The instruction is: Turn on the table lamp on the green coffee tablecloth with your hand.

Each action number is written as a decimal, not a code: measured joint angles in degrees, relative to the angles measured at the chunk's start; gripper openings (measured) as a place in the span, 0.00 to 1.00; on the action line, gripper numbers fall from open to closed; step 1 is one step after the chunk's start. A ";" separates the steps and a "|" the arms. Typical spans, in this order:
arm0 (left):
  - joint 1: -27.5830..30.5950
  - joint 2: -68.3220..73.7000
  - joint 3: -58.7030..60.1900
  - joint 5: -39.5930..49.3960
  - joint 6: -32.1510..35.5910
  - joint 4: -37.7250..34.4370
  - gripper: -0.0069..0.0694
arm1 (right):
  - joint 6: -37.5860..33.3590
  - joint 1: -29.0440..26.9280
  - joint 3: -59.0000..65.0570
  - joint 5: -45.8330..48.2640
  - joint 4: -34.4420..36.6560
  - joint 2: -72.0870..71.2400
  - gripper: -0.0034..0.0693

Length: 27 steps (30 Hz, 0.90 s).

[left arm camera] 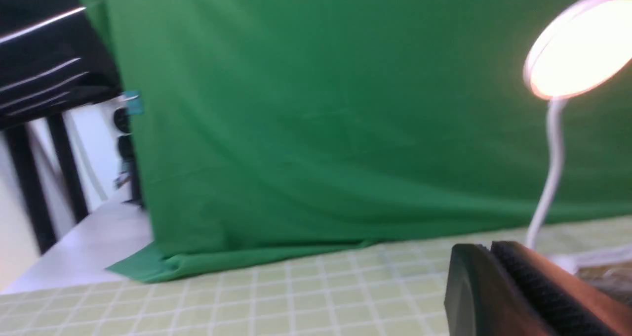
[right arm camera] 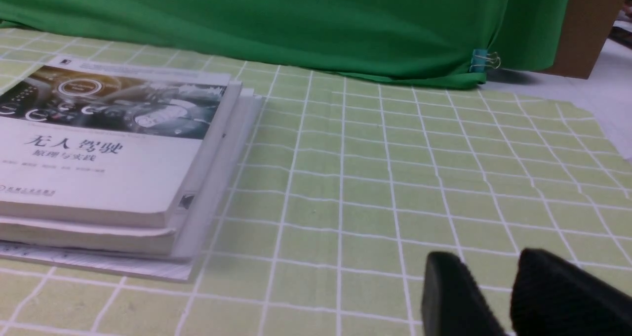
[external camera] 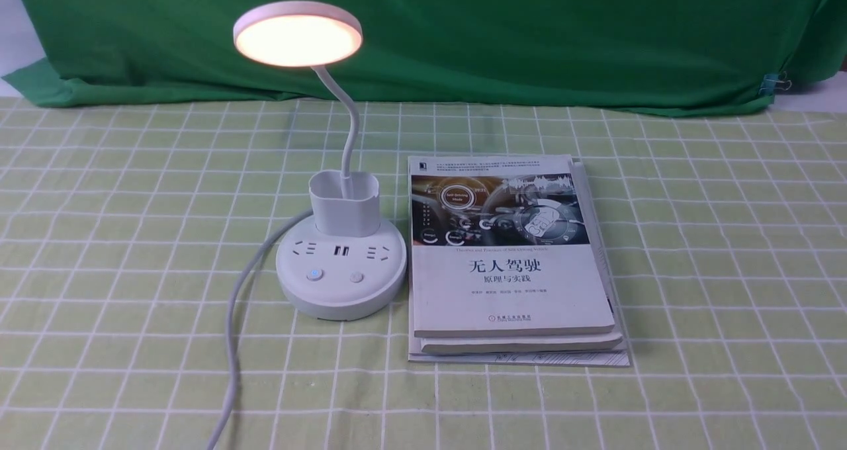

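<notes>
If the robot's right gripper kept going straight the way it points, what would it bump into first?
Probably the pale green white-gridded tablecloth; the black right gripper seems aimed forward over it, though its height and tilt are unclear.

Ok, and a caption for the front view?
Lit table lamp beside stacked books on a green checked tablecloth.

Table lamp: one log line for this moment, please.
table lamp: lit | left gripper: shut, holding nothing visible | right gripper: slightly open | books: beside lamp base

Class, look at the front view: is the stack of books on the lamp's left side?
No, the stack of books lies to the right of the lamp's round base.
</notes>
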 joint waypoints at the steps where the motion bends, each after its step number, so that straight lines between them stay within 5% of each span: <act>1: 0.58 0.00 1.19 -0.41 0.07 0.66 0.12 | 0.00 0.00 0.00 0.00 0.00 0.00 0.38; 6: 0.90 0.00 3.61 1.25 -0.16 0.56 0.12 | 0.00 0.00 0.00 0.00 0.00 0.00 0.38; 11: 0.90 0.00 3.84 12.99 -2.89 -2.16 0.12 | 0.00 0.00 0.00 0.05 0.00 0.00 0.38; 27: 0.90 0.00 3.83 13.34 -3.31 0.00 0.12 | 0.00 0.00 0.00 0.05 0.00 0.00 0.38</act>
